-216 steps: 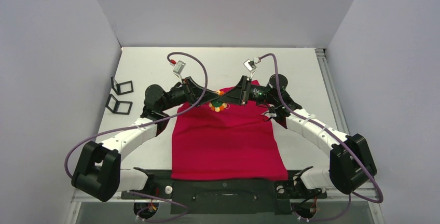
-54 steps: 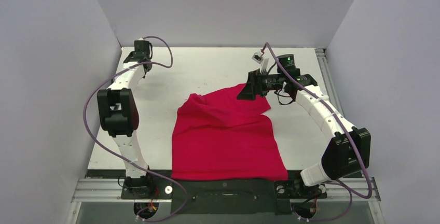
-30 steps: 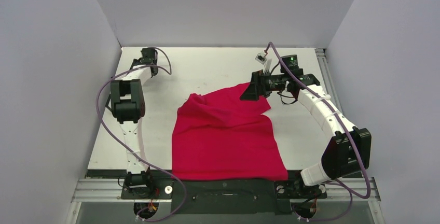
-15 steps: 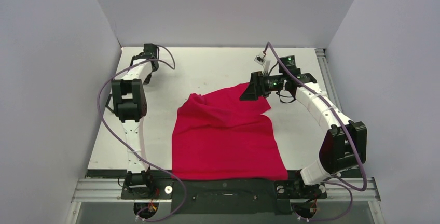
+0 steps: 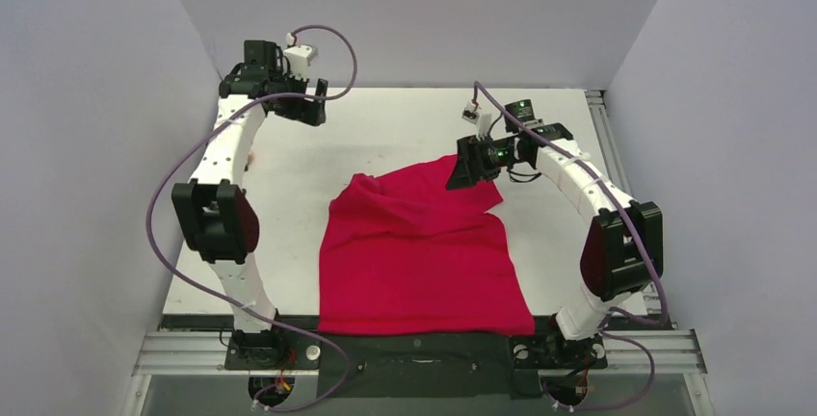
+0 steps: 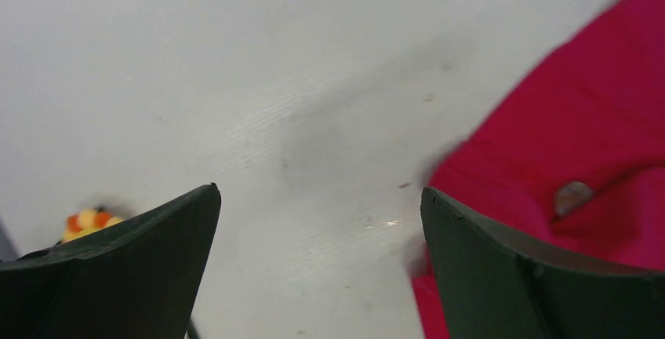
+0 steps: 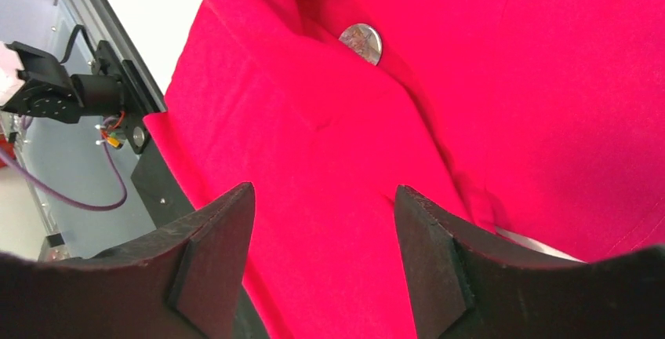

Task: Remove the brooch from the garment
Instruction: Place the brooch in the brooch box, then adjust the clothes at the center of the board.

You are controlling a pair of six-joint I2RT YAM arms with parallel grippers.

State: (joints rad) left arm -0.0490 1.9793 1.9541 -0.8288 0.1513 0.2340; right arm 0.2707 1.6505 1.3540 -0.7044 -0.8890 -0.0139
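While the red T-shirt (image 5: 414,262) lies rumpled on the tabletop (image 5: 385,117) from above, the left wrist shows the left gripper (image 6: 320,194) wide open and empty, the brooch (image 6: 88,221) lying far left beside 1 finger; best go right, to the shirt. Right wrist: right gripper (image 7: 323,191) open over the red T-shirt.

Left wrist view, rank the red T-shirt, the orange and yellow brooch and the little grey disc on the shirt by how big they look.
1. Red T-shirt, largest by far.
2 and 3. Brooch and grey disc look about alike; a finger of the left hand hides part of the brooch, so I won't rank them.
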